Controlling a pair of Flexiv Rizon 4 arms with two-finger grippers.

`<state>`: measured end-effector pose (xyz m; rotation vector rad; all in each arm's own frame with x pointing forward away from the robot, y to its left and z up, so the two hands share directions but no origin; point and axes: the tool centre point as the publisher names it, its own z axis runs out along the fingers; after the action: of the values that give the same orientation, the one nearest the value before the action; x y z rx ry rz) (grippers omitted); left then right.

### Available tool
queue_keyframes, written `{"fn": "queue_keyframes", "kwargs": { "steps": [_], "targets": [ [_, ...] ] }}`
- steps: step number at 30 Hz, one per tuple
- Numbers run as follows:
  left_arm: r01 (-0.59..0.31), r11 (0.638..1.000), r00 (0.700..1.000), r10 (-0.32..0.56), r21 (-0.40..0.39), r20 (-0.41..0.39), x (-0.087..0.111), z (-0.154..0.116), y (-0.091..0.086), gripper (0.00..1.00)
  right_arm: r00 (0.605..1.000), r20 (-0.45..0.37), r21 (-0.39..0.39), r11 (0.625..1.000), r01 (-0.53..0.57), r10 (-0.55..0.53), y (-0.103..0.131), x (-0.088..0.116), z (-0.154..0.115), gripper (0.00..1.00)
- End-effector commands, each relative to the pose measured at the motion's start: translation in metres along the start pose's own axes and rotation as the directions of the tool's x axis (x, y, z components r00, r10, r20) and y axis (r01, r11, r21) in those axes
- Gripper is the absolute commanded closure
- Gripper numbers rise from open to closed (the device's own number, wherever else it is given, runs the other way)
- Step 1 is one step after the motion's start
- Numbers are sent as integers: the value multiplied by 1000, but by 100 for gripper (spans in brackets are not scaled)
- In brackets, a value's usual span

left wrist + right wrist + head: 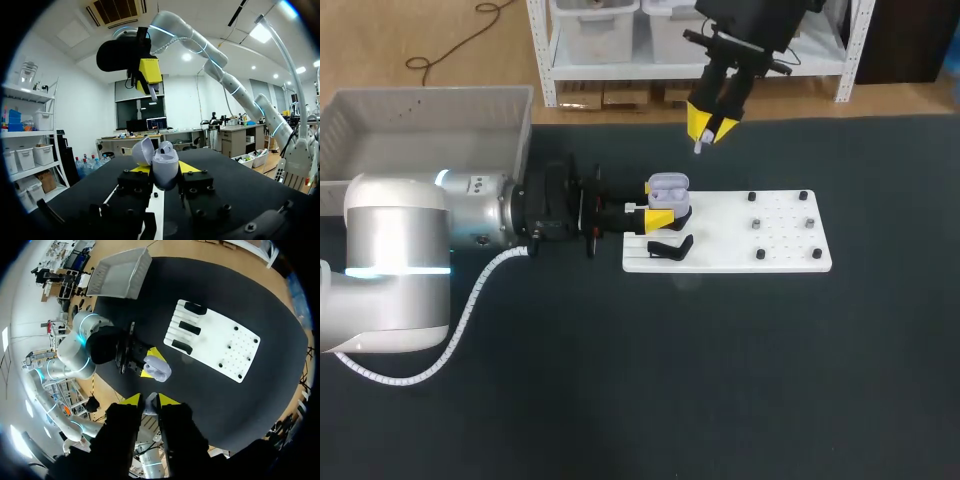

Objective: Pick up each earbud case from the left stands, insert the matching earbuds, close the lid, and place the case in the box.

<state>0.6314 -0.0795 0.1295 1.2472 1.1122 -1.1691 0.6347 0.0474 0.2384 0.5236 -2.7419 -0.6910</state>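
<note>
Fingers of the left gripper (662,203) are clamping the open lavender case (669,186) at the white board's (770,240) left edge, while the right gripper (708,128), well apart, is pinching an earbud (700,147) high near the table's (720,380) far edge, the box (430,98) sitting far left.

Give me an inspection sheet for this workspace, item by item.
Surface: black table carrying a white board.
Job's things: lavender earbud case, lid open, held at the board's left end; an earbud held above it, apart; grey box at the far left; three black stands on the board.
Clutter: nothing seen.
End effectors: left end effector shut on the earbud case; right end effector shut on the earbud.
Cables: white spiral conduit along the left arm.
Surroundings: nothing seen touching the table or arms.
</note>
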Motion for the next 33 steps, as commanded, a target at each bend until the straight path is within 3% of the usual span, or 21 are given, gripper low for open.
{"fn": "queue_keyframes", "kwargs": {
  "steps": [1,6,13,33],
  "targets": [
    [-2,1000,1000,2,-4,1,1,0,-1,100,1000,6,5,1000,20,-20,3,-2,0,100],
    [-2,1000,1000,2,-4,1,1,0,-1,100,992,92,97,992,79,-88,19,-4,9,100],
    [-2,1000,1000,2,-4,1,1,0,-1,100,978,124,225,964,139,-170,34,-3,21,100],
    [-2,1000,1000,2,-4,1,1,0,-1,100,967,113,312,932,182,-226,34,-8,54,100]
  ]
}}
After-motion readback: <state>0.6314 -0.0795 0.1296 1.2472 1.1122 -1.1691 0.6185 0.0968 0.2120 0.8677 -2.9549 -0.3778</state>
